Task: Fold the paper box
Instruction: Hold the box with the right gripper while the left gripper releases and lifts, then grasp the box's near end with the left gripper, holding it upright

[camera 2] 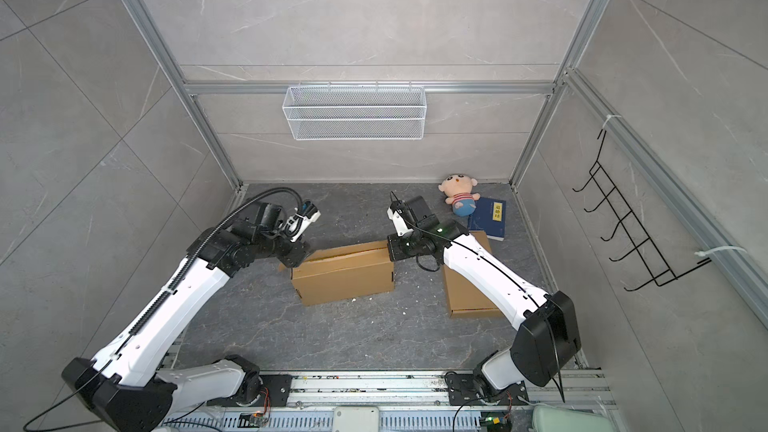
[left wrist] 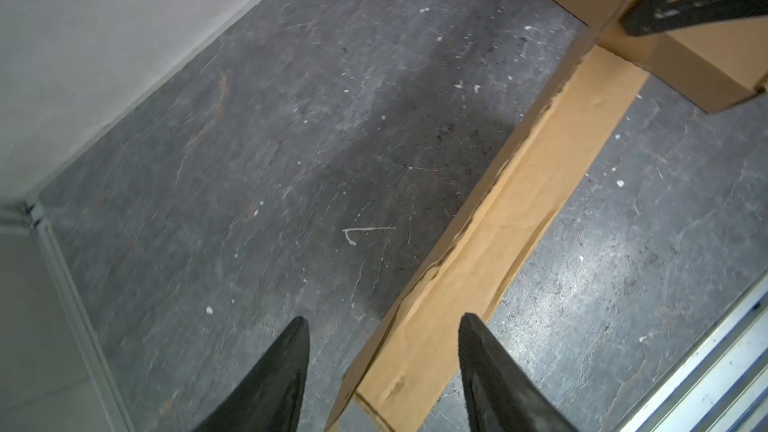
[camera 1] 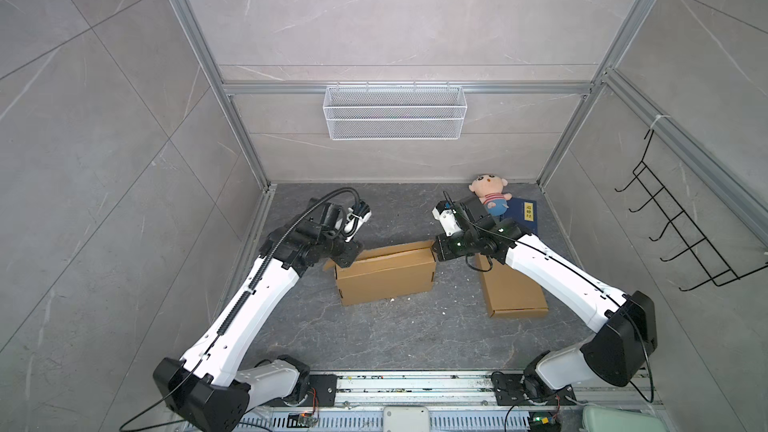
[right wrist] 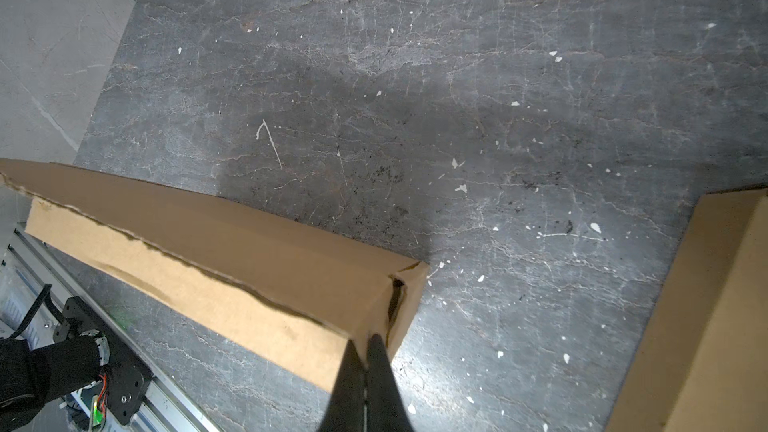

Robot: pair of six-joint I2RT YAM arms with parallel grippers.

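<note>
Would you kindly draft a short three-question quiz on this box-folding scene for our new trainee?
1. True or false: the left gripper is open at one end of the standing brown cardboard box.
2. What lies beside the striped plush doll? A. a dark blue book; B. a white mug; C. a green bottle.
3. How many cardboard boxes are on the dark grey stone-look table?

Key: 1. True. 2. A. 3. Two: the standing one and a flat brown cardboard box on the right.
</note>
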